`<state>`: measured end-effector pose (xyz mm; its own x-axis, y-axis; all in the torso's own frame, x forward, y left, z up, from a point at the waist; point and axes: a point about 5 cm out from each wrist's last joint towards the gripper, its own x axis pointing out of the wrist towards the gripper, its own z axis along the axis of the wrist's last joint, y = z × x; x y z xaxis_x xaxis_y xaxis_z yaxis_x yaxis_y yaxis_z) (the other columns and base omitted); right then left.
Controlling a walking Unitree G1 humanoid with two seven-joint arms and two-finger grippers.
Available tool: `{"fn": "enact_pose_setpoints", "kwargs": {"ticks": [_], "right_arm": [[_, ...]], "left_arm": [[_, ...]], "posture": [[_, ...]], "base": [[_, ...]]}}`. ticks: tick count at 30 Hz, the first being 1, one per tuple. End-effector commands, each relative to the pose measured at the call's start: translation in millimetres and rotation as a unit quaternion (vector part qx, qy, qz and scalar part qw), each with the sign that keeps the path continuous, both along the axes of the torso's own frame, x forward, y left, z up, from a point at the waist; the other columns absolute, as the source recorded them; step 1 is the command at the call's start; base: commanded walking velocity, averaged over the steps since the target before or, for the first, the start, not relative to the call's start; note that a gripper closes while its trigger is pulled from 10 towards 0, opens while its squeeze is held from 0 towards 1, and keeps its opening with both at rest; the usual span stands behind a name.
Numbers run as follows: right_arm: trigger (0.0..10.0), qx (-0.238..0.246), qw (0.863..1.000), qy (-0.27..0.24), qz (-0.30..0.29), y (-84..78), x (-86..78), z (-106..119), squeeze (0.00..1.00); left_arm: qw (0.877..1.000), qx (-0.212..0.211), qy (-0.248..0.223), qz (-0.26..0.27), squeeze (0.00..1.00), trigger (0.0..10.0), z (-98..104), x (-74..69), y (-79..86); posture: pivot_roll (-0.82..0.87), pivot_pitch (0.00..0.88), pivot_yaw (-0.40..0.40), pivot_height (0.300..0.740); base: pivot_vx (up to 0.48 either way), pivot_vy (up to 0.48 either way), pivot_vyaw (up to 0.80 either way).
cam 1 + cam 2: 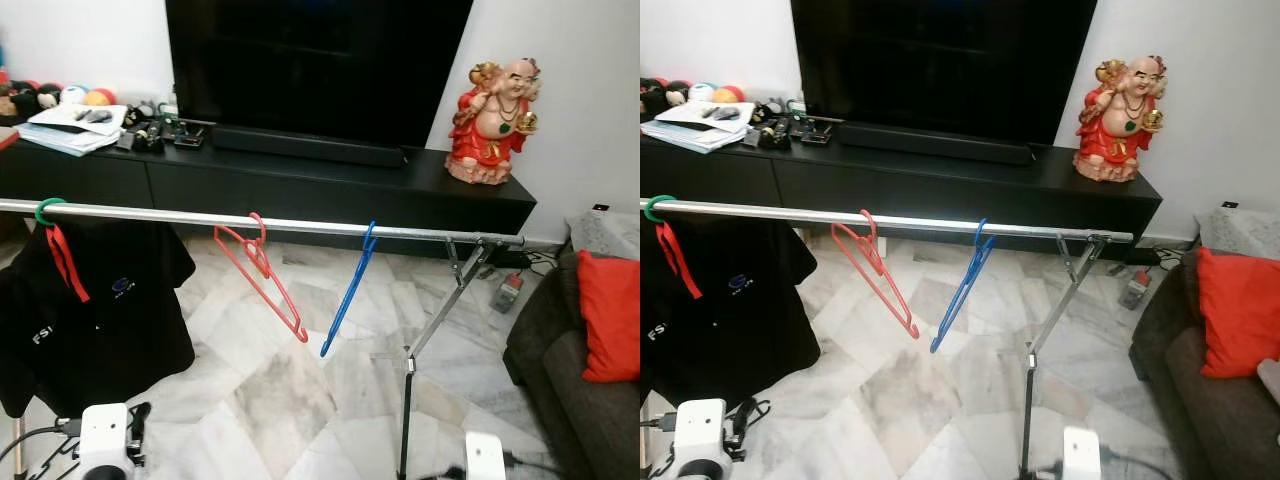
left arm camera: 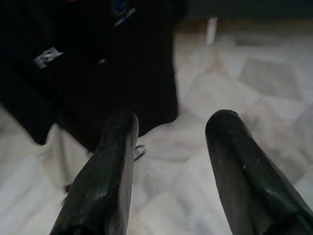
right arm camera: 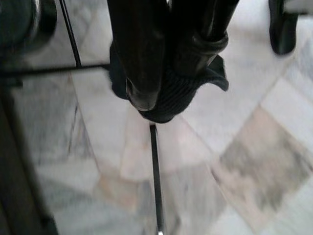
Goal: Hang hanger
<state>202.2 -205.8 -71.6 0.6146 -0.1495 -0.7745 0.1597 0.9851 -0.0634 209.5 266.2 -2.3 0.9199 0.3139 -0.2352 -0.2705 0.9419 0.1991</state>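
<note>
1. Silver metal rail (image 1: 300, 224) runs across the room at mid height, with a slanted leg (image 1: 440, 315) bracing its right end, in front of a black TV cabinet (image 1: 300, 185).
2. Three hangers are on it: a green-hooked one (image 1: 48, 208) at the left carrying a black shirt (image 1: 95, 310), a bare red hanger (image 1: 262, 270) near the middle, and a bare blue hanger (image 1: 348, 290) just to its right. Both bare ones hang tilted, hooks over the rail.
3. Judging by this, the hanging looks done, or nearly so; what remains is to check that the hooks sit securely.
4. Left gripper (image 2: 168, 166) points mostly forward and slightly down over the marble floor (image 1: 290, 400) beside the shirt's hem, its two black fingers spread well apart with nothing between them.
5. Right gripper (image 3: 168, 95) hangs low over the floor. Its fingers look closed together, a dark fabric-like wrap around their tips; I cannot say it holds anything.
6. To finish well: if the blue hanger's hook is only partly over the rail, approach it from below and nudge the hook fully across, moving slowly so the neighbouring red hanger is not set swinging.
7. Keep both arms clear of the slanted leg, since a knock there could shake everything loose.
</note>
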Motion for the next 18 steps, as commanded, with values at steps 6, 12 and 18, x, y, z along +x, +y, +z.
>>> {"fn": "enact_pose_setpoints", "kwargs": {"ticks": [6, 12, 18], "right_arm": [[10.0, -0.010, 1.000, 0.020, 0.007, -9.3, -13.0, -5, 0.00], [10.0, -0.011, 1.000, 0.027, -0.001, -13.0, -17.5, -7, 0.00], [10.0, -0.007, 1.000, 0.017, -0.011, -11.9, -14.2, -5, 0.00]], "left_arm": [[0.998, -0.001, -0.028, -0.053, 0.00, 10.0, 11, -12.4, -20.7], [0.997, -0.004, -0.040, -0.062, 0.00, 10.0, 23, -8.3, -31.7], [0.996, -0.008, -0.046, -0.076, 0.00, 10.0, 32, -0.8, -36.6]], "posture": [[0.21, 0.000, -0.124, 0.740], [0.22, 0.000, -0.109, 0.740], [0.21, 0.000, -0.101, 0.740]], "base": [[0.000, 0.000, 0.00], [0.000, 0.206, 0.00], [0.000, 0.480, 0.00]]}}
